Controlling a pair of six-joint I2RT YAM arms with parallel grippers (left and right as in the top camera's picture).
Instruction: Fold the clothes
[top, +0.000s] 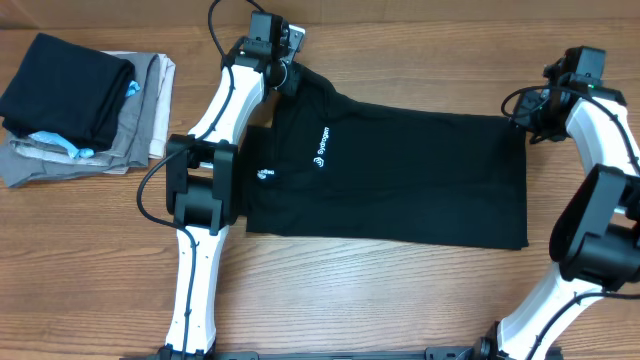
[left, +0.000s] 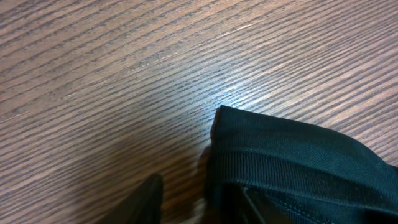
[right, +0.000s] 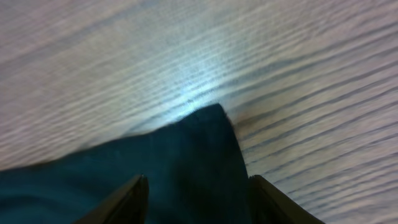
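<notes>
Two far corners of the black shirt (top: 400, 170) lie between parted jaws of left gripper (left: 199, 200) and right gripper (right: 198, 194)

Overhead is bright and even, with soft shadows on the table (top: 400, 290); the black shirt (top: 420, 170) shows little fold detail. Left wrist is sharp, with a glare patch on the wood. Right wrist is blurred and washed out, with glare by the shirt corner.
</notes>
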